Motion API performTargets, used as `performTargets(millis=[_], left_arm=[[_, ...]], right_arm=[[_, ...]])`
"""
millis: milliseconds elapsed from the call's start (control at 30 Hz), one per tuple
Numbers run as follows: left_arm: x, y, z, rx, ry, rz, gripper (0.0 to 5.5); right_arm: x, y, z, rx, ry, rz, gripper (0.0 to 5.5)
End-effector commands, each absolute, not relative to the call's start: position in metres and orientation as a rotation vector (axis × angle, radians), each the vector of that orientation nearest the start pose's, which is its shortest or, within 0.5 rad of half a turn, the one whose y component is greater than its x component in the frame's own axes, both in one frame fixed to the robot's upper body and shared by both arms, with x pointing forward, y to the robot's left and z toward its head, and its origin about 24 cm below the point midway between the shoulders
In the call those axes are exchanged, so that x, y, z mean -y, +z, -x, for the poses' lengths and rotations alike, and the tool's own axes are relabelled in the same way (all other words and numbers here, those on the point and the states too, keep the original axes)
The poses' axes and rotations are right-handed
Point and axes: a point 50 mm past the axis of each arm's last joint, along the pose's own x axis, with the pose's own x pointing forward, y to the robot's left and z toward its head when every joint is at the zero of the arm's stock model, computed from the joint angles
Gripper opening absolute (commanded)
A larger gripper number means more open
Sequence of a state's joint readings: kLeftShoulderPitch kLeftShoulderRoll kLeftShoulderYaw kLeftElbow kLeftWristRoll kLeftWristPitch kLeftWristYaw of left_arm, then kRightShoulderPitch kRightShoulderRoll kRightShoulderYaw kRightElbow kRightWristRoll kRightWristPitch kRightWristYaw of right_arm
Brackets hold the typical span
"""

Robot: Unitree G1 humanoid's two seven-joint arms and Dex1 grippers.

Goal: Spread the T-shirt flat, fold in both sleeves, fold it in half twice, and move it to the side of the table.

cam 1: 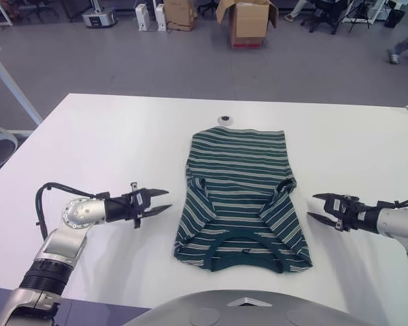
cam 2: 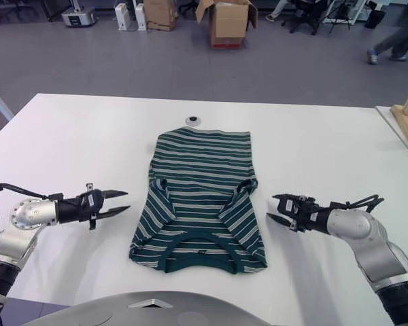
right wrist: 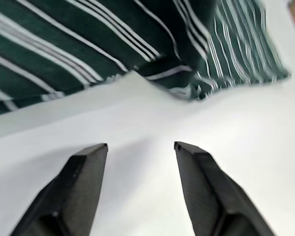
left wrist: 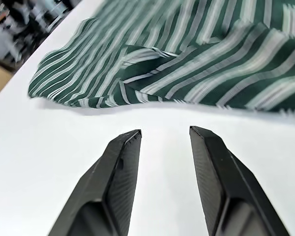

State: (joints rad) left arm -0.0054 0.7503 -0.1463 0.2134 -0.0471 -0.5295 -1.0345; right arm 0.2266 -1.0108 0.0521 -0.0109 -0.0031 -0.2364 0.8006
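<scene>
The white table [cam 1: 88,136] stretched wide in front of me, with a grey floor [cam 1: 190,61] beyond its far edge.

Nearest to me, my 2 arms lay low over the tabletop, 1 on each side of the garment. My left gripper [cam 1: 167,200] pointed inward at the shirt's left edge, its 2 dark fingers [left wrist: 123,162] parted by a moderate gap and holding nothing. It was moving near the cloth without touching it. My right gripper [cam 1: 312,206] mirrored it on the other side, its fingers equally spread and empty, its tips near the right edge but apart from it. Whether either gripper touched the tabletop I could not tell.

Between them lay the dark green T-shirt with white stripes [cam 1: 241,170], in the middle of the table. Its collar [cam 1: 243,246] was towards me and its hem [cam 1: 239,131] was away from me. The left sleeve [cam 1: 198,207] and the right sleeve [cam 1: 280,216] were both turned in over the body, so the shirt made a long, narrow shape, a little wider at the near end. The cloth was slightly rumpled where the sleeves overlapped it.

Just past the hem sat a small round grey-and-white object [cam 1: 225,120]. Far off on the floor stood an open brown cardboard box [cam 1: 248,20].
</scene>
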Motion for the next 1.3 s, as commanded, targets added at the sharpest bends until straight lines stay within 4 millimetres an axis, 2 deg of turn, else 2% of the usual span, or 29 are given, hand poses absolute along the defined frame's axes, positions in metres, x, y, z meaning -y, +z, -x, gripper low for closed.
performTargets(millis=[33,133,233,400,533,767,867,967,1133,1233,1300], left_arm=[[-0.233,0.034,-0.183,0.127,-1.568,-1.181,1.77],[-0.22,0.025,-0.17,0.263,-1.626,-1.167,1.77],[-0.209,0.015,-0.169,0.324,-1.644,-1.161,1.77],[-0.2,-0.006,-0.172,0.263,-1.742,-1.181,1.77],[-0.196,-0.015,-0.171,0.232,-1.834,-1.187,1.12],[-0.198,-0.021,-0.178,0.086,-1.819,-1.066,0.56],[-0.199,-0.016,-0.183,-0.014,-1.852,-0.999,0.36],[-0.202,-0.002,-0.179,-0.113,-1.933,-0.918,0.07],[-0.216,0.038,-0.157,-0.301,-2.072,-0.774,0.0],[-0.215,0.052,-0.157,-0.356,-2.046,-0.689,0.0],[-0.215,0.065,-0.157,-0.441,-2.002,-0.567,0.0]], right_arm=[[0.285,0.047,-0.151,-0.286,1.327,1.203,2.48],[0.28,0.041,-0.139,-0.176,1.375,1.185,2.48],[0.274,0.039,-0.136,-0.084,1.417,1.186,2.48],[0.265,0.026,-0.136,-0.054,1.427,1.169,2.48],[0.248,0.02,-0.142,0.013,1.493,1.169,1.53],[0.241,0.016,-0.137,0.023,1.562,1.159,0.14],[0.24,0.019,-0.14,-0.053,1.516,1.082,0.04],[0.232,0.029,-0.143,-0.19,1.457,0.878,0.04],[0.216,0.056,-0.121,-0.533,1.593,0.475,0.04],[0.212,0.073,-0.116,-0.68,1.616,0.271,0.04],[0.214,0.088,-0.118,-0.781,1.623,0.107,0.04]])
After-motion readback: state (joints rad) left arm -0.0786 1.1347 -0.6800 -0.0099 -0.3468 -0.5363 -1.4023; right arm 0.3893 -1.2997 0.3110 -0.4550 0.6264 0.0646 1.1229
